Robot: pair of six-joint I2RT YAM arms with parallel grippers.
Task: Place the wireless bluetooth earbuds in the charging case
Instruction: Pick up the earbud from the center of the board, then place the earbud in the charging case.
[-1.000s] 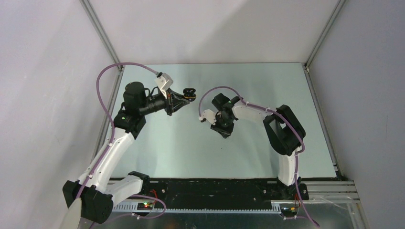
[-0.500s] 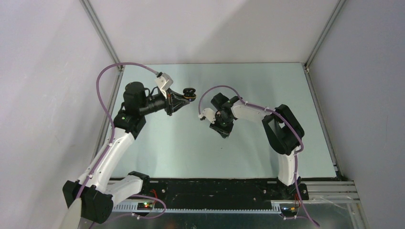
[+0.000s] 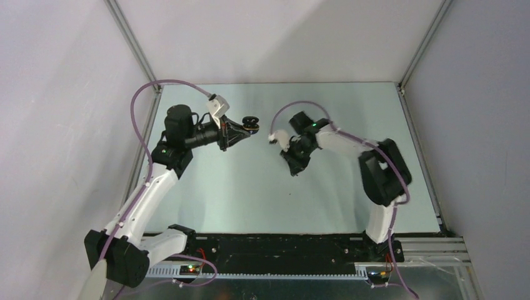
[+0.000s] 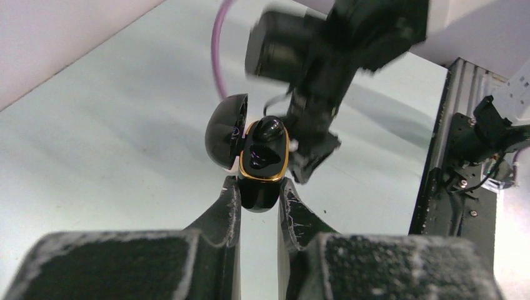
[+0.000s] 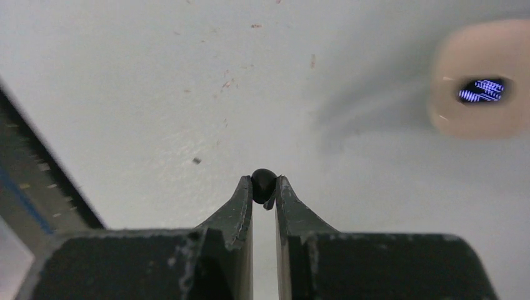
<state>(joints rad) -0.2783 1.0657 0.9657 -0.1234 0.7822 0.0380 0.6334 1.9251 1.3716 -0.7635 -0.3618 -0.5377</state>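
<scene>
Pinching a tiny black earbud (image 5: 263, 177) at its tips, the right claw (image 5: 264, 186) hangs above the counter (image 3: 250, 194). The left claw (image 4: 258, 189) clamps the open charging case (image 4: 264, 161) aloft, lid swung aside. Delivery looks under way; next, the bud likely needs lining up with a free socket.

Lab cell: alu frame (image 3: 128, 34), blank walls (image 3: 275, 37)

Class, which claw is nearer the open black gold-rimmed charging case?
Left. The left claw grips the open black gold-rimmed charging case by its base; the right claw, pinching a tiny black earbud, is off to its right, apart.
</scene>
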